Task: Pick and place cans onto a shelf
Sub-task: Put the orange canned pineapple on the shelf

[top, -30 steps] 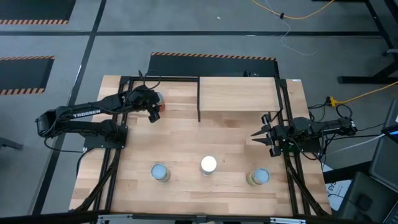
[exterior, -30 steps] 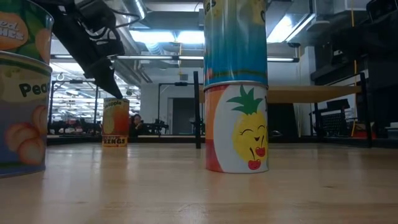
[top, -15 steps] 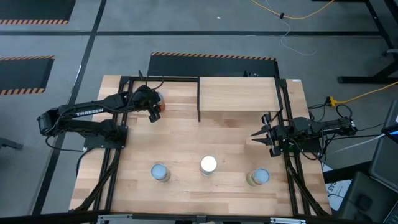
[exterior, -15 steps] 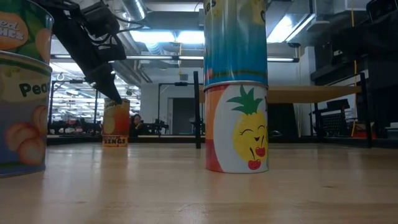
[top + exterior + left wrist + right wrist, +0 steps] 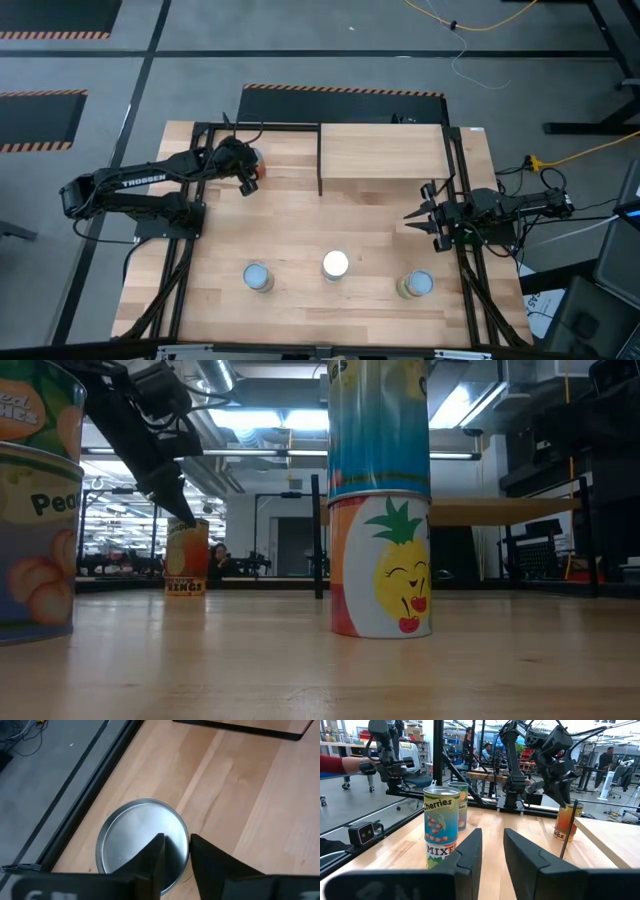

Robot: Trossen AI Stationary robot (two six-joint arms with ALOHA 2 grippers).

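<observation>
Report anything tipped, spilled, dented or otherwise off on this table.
Nothing stands out. The orange-labelled tin can under the left claw stands upright at the far left. The stacked cans along the near edge, including the pineapple-labelled can, stand straight. The light wood shelf board lies level. The right claw waits at the right edge.

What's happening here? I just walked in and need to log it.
The left gripper is down over an orange-labelled tin can at the table's far left, fingers astride the rim at one side of its silvery top, not visibly clamped. The right gripper waits open beside the light wood shelf. Three can stacks stand along the near edge.
</observation>
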